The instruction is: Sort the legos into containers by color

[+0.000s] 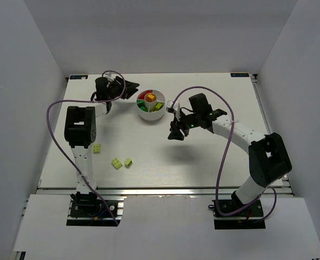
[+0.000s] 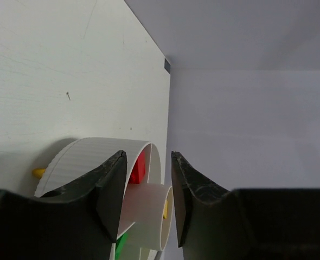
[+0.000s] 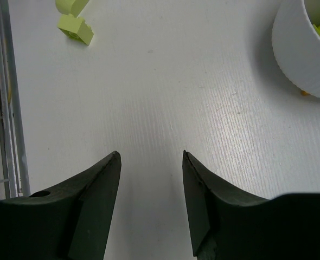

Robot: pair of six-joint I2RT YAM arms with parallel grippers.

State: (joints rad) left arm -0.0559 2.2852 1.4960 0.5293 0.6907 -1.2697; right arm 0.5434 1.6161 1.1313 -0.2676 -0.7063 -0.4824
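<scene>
Round white dish [image 1: 149, 115] at 12 o'clock of the tabletop [image 1: 203, 162] middle, divided into wedges around a central cup [image 2: 148, 208]. Holds red bricks [image 1: 142, 97] in the 10 o'clock wedge, an orange-yellow brick [image 1: 151, 98] in the cup, something dark green [image 1: 144, 106] toward 7 o'clock and lime pieces [image 1: 159, 106] toward 4 o'clock (exact counts too small to tell).

Well apart from the dish, at about 7 o'clock of it: a lime pair [image 1: 117, 163] lying side by side on the tabletop, and a lone lime brick [image 1: 97, 148] near them at their 10 o'clock.

Left pincer [image 1: 132, 91] at 10 o'clock of the dish, just beside the rim, tips pointing at it. Jaws parted a moderate way, gripping nothing (through the gap in the wrist view: the cup and a red brick beyond).

Right pincer [image 1: 176, 134] at 4 o'clock of the dish, clear of its wall, above bare tabletop. Jaws likewise parted and empty, with the lime pair far off at 11 o'clock in its own wrist view and the dish wall at 2 o'clock.
</scene>
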